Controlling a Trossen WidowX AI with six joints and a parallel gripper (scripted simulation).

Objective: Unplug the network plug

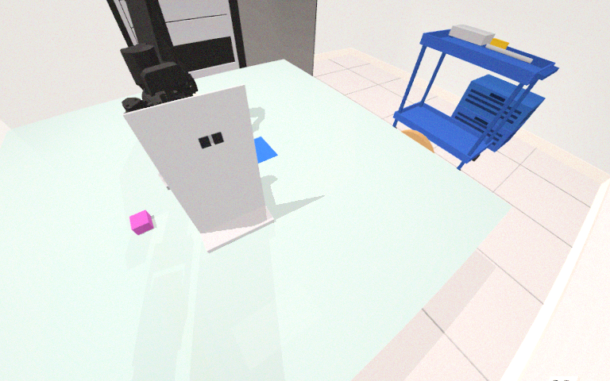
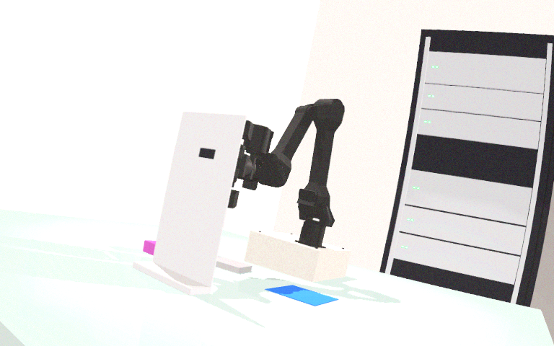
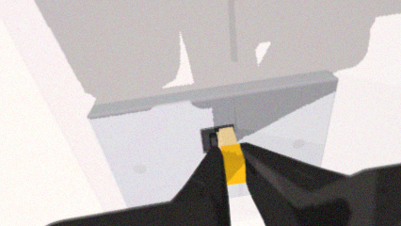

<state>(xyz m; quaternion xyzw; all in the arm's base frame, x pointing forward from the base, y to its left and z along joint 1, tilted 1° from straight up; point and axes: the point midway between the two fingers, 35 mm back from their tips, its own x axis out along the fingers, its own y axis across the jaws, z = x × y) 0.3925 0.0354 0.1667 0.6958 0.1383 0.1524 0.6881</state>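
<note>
The yellow plug (image 3: 233, 166) is between the fingertips of my gripper (image 3: 229, 154), which is shut on it. Its pale tan front part (image 3: 227, 136) reaches the dark socket (image 3: 207, 140) in a pale plate; how deep it sits and whether the tab is pressed cannot be told. The upright white panel (image 1: 223, 188) (image 2: 194, 205) hides the plug and fingertips in the top and exterior views. The marked square (image 1: 265, 150) (image 2: 310, 296) is a flat blue patch on the table, on my arm's side of the panel.
A magenta block (image 1: 140, 222) (image 2: 148, 247) lies on the table (image 1: 369, 245) beside the panel. The panel's white foot (image 1: 242, 234) (image 2: 172, 277) spreads at its base. A low grey block (image 2: 234, 264) lies behind the panel. The arm's pale base box (image 2: 282, 256) stands behind the blue square.
</note>
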